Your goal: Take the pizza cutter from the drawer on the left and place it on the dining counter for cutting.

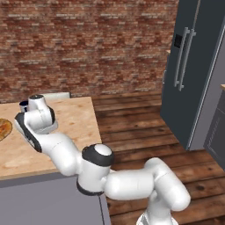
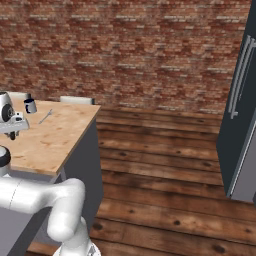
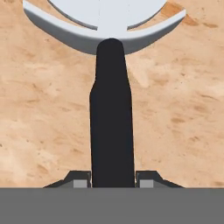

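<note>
The pizza cutter (image 3: 111, 131) has a black handle and a round silver blade (image 3: 105, 22). Its handle runs up between my fingertips (image 3: 80, 182), and my gripper (image 3: 112, 181) is shut on it. Right behind the cutter lies the pale wood-grain top of the dining counter (image 3: 43, 109). In the base views my hand (image 1: 38, 115) hangs low over the dining counter (image 1: 74, 118), near its far left part, and my hand (image 2: 10, 120) covers the cutter there. The drawer is out of view.
A dark mug (image 2: 30, 106) and a thin utensil (image 2: 46, 116) sit on the counter beyond my hand. A pizza (image 1: 2, 129) lies at the counter's left. A tall dark fridge (image 1: 193, 66) stands to the right across the wooden floor (image 2: 160, 165).
</note>
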